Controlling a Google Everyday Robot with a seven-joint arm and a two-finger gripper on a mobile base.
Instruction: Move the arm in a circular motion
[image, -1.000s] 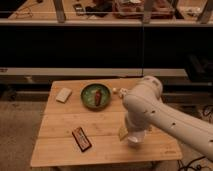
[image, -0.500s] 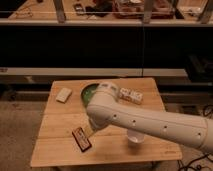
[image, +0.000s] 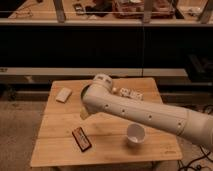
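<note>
The arm (image: 145, 114) is a large white tube with small dark dots. It reaches in from the lower right across the wooden table (image: 55, 145) and ends in a bulbous joint (image: 100, 90) near the table's middle back. The gripper (image: 84, 113) shows only as a small pale piece hanging below that joint, above the table top. It is apart from the things on the table.
A white cup (image: 135, 134) stands upright just in front of the arm. A dark flat packet (image: 81, 138) lies at the front left. A pale block (image: 64, 94) lies at the back left. Small white objects (image: 131, 93) lie behind the arm. A dark shelf (image: 100, 45) runs behind the table.
The arm's end joint has swung leftward toward the middle rear. The white cup has stayed in place.
</note>
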